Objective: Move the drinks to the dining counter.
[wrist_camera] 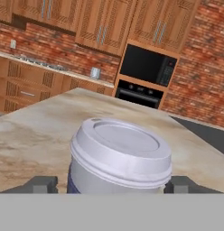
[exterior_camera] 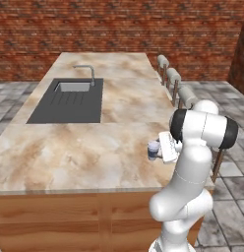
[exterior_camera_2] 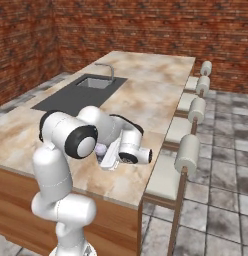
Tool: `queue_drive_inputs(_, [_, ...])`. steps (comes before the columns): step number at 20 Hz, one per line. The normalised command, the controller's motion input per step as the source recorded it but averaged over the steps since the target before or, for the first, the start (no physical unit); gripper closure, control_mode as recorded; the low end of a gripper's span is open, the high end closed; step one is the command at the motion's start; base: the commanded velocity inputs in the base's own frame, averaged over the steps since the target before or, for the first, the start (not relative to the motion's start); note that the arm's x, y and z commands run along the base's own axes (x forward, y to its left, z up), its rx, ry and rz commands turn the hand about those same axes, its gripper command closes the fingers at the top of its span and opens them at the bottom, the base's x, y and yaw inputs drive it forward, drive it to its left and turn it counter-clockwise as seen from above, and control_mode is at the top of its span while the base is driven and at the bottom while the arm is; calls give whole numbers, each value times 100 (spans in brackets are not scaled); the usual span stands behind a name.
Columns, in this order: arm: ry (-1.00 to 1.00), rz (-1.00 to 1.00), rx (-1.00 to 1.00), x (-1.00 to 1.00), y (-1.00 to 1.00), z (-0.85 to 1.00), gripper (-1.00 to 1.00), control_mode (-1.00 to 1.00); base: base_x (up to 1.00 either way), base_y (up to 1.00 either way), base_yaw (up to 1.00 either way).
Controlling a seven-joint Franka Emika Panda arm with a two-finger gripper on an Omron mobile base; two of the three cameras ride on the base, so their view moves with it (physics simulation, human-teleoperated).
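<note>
A small white cup with a dark-blue band and a white lid (exterior_camera: 153, 149) stands upright on the beige marble dining counter (exterior_camera: 70, 152), near its front right corner. My gripper (exterior_camera: 158, 147) reaches in sideways from the right and straddles the cup. In the hand view the cup (wrist_camera: 118, 155) fills the space between my two dark fingertips (wrist_camera: 41, 184), and a thin gap shows at the left tip. The gripper is open. From the right base view the cup (exterior_camera_2: 100, 149) peeks out behind my forearm, with the hand (exterior_camera_2: 112, 156) beside it.
A dark inset sink (exterior_camera: 70, 101) with a faucet (exterior_camera: 87, 71) lies at the counter's left rear. Padded stools (exterior_camera_2: 188, 152) line the right side of the island. Brick walls stand behind. Across the room the hand view shows wood cabinets and a black microwave (wrist_camera: 147, 65).
</note>
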Motion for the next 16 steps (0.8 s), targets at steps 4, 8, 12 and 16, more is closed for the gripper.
queue_drive_inputs(4, [-1, 0, 0, -6, 0, 2, -100, -100, 0, 0, 0])
queue_drive_inputs(8, [0, 0, 0, -20, -4, 9, -100, -100, 0, 0, 0])
queue_drive_inputs(12, [0, 0, 0, -31, -24, 29, -100, -100, 0, 0, 0])
queue_drive_inputs(16, [0, 0, 0, -20, -30, 48, -100, -100, 0, 0, 0])
